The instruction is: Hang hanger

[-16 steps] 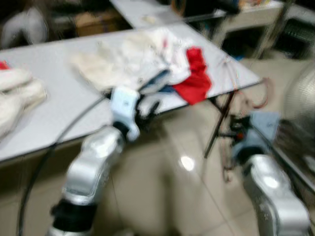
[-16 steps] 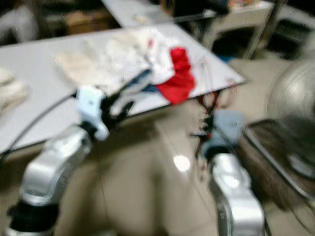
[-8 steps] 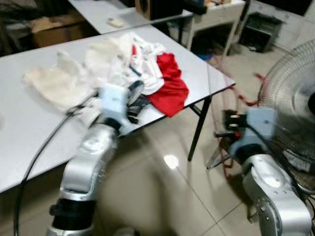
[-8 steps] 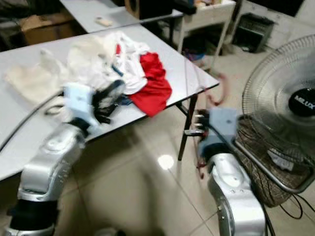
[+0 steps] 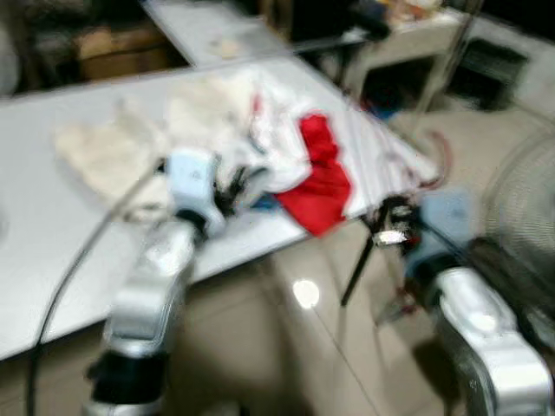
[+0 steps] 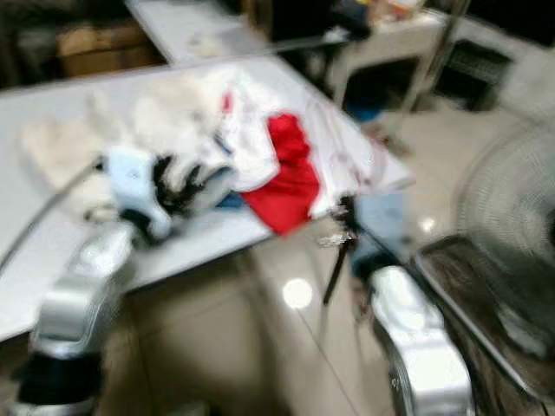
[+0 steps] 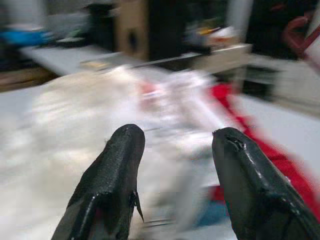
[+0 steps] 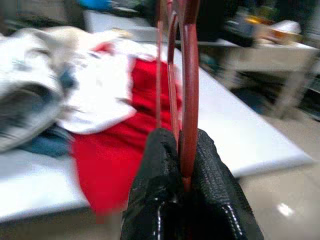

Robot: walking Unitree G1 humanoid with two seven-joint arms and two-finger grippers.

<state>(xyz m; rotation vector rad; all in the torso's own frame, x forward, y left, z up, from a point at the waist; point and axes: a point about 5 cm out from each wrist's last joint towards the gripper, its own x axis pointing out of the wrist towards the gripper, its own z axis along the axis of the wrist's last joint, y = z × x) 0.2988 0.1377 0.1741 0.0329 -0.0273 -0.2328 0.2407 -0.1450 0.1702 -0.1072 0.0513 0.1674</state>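
A thin red hanger (image 8: 187,75) stands up out of my right gripper (image 8: 181,137), which is shut on it beside the table's near corner (image 5: 390,227). On the white table (image 5: 52,234) lies a pile of pale clothes (image 5: 217,121) with a red garment (image 5: 321,178) draped over the edge. My left gripper (image 7: 177,137) is open and holds nothing, hovering at the near side of that pile (image 5: 234,184). The head views are blurred.
A standing fan (image 5: 529,199) is close on my right. A second table (image 5: 225,35) and a white desk (image 5: 416,30) stand behind. The table's dark leg (image 5: 360,269) drops to the glossy tiled floor (image 5: 286,347) between my arms.
The whole picture has shifted and blurred, so the camera moved. The right gripper with the hanger now sits closer to the table corner. The left gripper stays open by the pile.
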